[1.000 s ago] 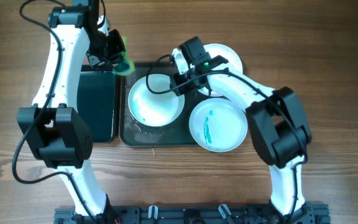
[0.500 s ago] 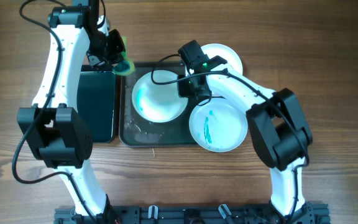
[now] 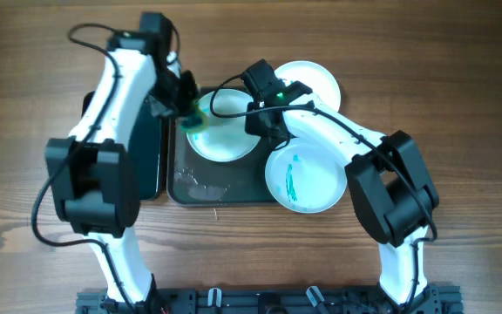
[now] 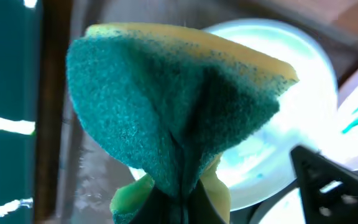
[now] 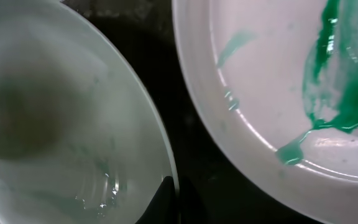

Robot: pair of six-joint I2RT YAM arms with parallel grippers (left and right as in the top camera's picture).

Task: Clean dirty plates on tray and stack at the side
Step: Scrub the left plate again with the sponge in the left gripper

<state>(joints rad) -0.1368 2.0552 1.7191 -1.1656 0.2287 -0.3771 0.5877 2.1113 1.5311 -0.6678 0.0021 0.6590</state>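
Nearest to me, just this side of the right claw [image 3: 257, 127], sits the smeared plate [image 3: 303, 179], with a green streak [image 3: 291, 177] down its middle and its left edge overlapping the black tray [image 3: 200, 185]. The tray's bare near floor shows wet patches, nearer than either claw. The right claw has its tips drawn close together on the right rim of the wet plate [image 3: 227, 135]. It looks pinched on that rim, though the wrist view is too blurred there to be sure. This plate lies in the tray's far half, between the two claws. The left claw [image 3: 190, 112] is clamped on a folded sponge [image 3: 198, 120], green scouring face outward and yellow behind, held right at the wet plate's left rim. A dark green bin [image 3: 151, 157] lies on the outer side of the left claw, against the tray. Farthest off, beyond the right claw, a clean white plate [image 3: 314, 78] rests on the wooden table [image 3: 460, 105], partly hidden by the arm.
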